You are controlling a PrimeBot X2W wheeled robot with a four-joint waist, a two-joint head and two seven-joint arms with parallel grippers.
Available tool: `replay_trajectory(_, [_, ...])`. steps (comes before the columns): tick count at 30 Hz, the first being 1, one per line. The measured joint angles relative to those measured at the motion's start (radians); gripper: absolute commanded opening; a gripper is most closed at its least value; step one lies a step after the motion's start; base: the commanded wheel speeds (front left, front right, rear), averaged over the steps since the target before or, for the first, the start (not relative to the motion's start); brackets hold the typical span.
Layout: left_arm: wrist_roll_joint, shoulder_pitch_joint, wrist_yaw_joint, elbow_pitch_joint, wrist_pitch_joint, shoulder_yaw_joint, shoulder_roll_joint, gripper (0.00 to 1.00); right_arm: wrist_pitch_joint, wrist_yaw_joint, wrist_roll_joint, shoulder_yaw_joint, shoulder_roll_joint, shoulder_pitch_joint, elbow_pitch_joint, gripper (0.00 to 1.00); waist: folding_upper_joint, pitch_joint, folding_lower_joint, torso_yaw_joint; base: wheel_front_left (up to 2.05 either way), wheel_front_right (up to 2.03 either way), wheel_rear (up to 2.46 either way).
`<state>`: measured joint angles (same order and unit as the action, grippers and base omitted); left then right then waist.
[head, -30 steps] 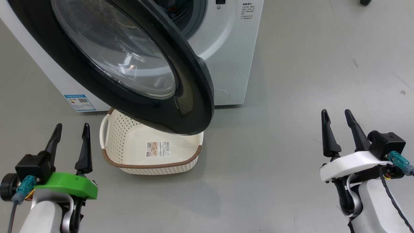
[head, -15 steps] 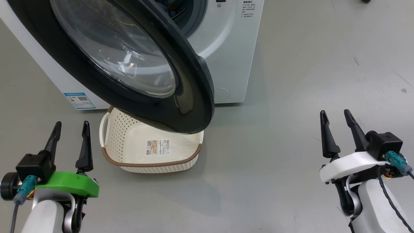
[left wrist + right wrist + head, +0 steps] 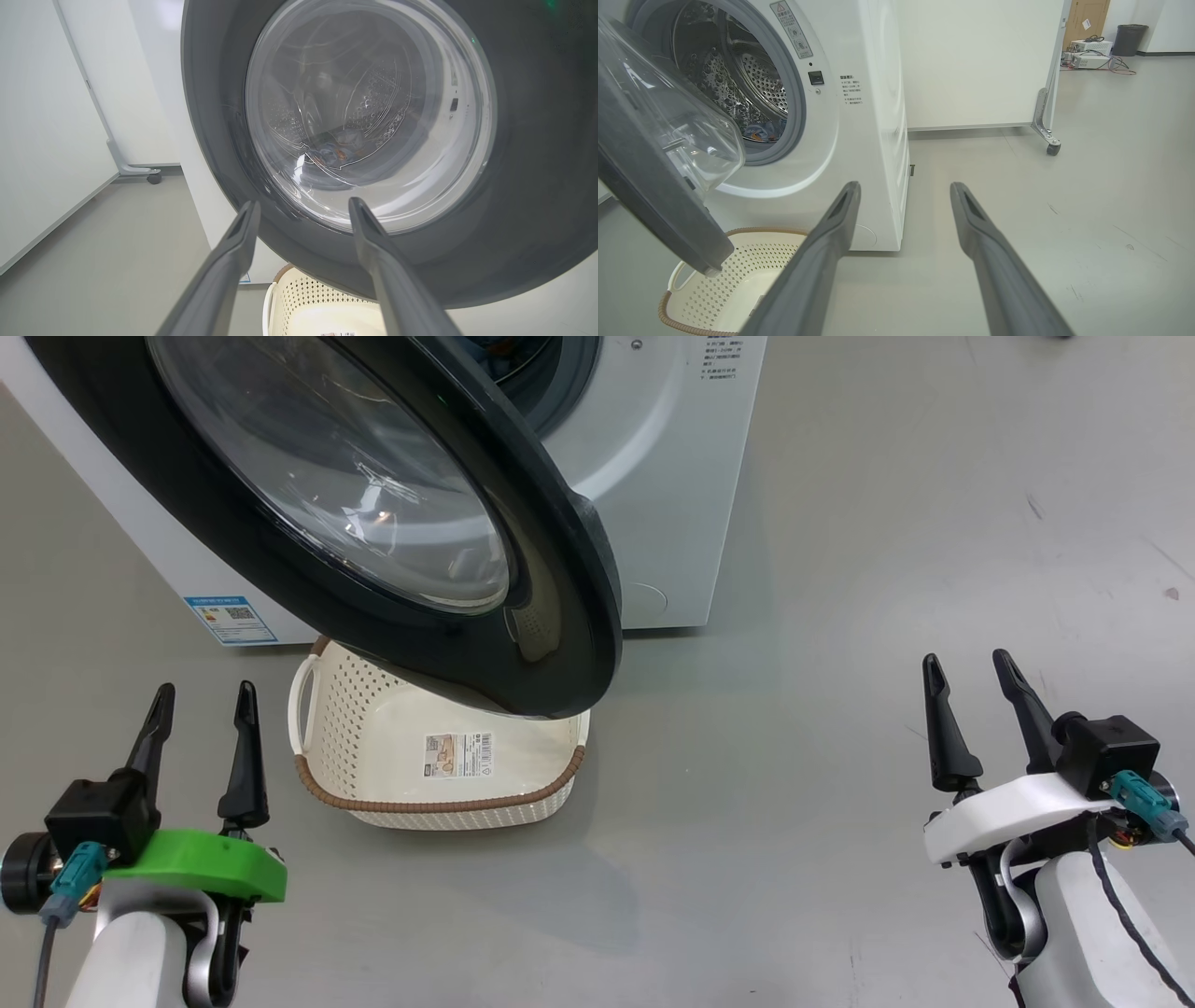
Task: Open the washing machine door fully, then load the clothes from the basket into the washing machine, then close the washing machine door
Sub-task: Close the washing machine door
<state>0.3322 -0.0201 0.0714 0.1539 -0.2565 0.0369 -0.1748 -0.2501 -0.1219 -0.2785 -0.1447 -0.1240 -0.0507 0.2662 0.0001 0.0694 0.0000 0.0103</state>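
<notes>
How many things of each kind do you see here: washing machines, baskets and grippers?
washing machine: 1
basket: 1
grippers: 2, the left gripper and the right gripper, both open
Total: 4

Warning-triangle sticker [image 3: 790,28] on washing machine [image 3: 878,116] just right of drum [image 3: 756,79], unreadable print lines [image 3: 851,90] farther right, blue QR label [image 3: 231,619] low left of drum, barcode label [image 3: 457,754] on basket [image 3: 336,709] floor.

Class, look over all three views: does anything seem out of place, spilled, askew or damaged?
Nothing stands out. The basket sits upright and empty on the floor, partly under the open door; the clothes lie inside the drum. No spill or damage shows.
</notes>
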Motion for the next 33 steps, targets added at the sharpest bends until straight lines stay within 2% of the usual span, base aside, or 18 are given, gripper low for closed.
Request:
replay_trajectory(20, [-0.029, 0.000, 0.025, 0.000, 0.000, -0.029, 0.027, 1.00, 0.000, 0.000, 0.017, 0.010, 0.012, 0.000, 0.000, 1.00, 0.0000, 0.006, 0.0000, 0.002, 0.00, 0.00, 0.00])
replay_trajectory(21, [-0.032, 0.000, 0.025, 0.001, 0.000, -0.029, 0.028, 1.00, 0.000, 0.000, 0.017, 0.011, 0.013, 0.000, 0.000, 0.95, 0.0000, 0.006, 0.0000, 0.001, 0.00, 0.00, 0.00])
replay_trajectory(23, [-0.034, 0.000, 0.025, 0.001, 0.000, -0.030, 0.029, 1.00, 0.000, 0.000, 0.017, 0.012, 0.015, 0.000, 0.000, 0.39, 0.0000, 0.005, 0.0000, 0.002, 0.00, 0.00, 0.00])
replay_trajectory(24, [-0.034, 0.000, 0.025, 0.001, 0.000, -0.031, 0.029, 1.00, 0.000, 0.000, 0.017, 0.013, 0.016, 0.000, 0.000, 0.00, 0.0000, 0.005, 0.0000, 0.002, 0.00, 0.00, 0.00])
replay_trajectory(33, [-0.040, 0.000, 0.034, 0.010, 0.000, -0.032, 0.033, 1.00, 0.000, 0.000, 0.017, 0.020, 0.023, 0.000, 0.001, 0.00, 0.0000, -0.002, 0.0000, 0.003, 0.00, 0.00, 0.00])
